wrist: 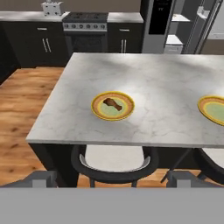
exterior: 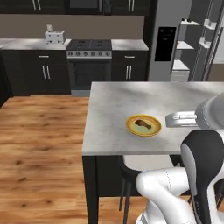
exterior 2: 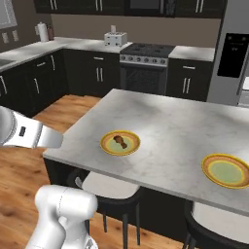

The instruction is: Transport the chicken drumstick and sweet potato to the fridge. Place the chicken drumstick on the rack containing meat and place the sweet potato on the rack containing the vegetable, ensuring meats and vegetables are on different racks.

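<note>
Gripper [wrist: 112, 177] gapes wide, empty; chicken drumstick [wrist: 112, 104] lies on 1 yellow plate [wrist: 98, 111]; 2nd plate [wrist: 205, 114] bare.

The chicken drumstick [wrist: 112, 104] lies on a plate [wrist: 124, 114] at the middle of the island counter [wrist: 162, 83]. A second plate [wrist: 214, 109] sits at the right edge. Stools [wrist: 113, 159] stand below the counter; stove [wrist: 86, 17] and fridge [wrist: 162, 22] fill the upper frame.

Grey-veined white marble-look island top [wrist: 166, 83], smooth, faint sheen. Yellow round glazed plate [wrist: 113, 106], glossy rim. Brown chicken drumstick [wrist: 112, 104], matt. Warm plank wood floor [exterior: 39, 140], satin. Tall brushed grey metal fridge [exterior: 164, 39]. Black matt cabinets [exterior 2: 92, 73].
</note>
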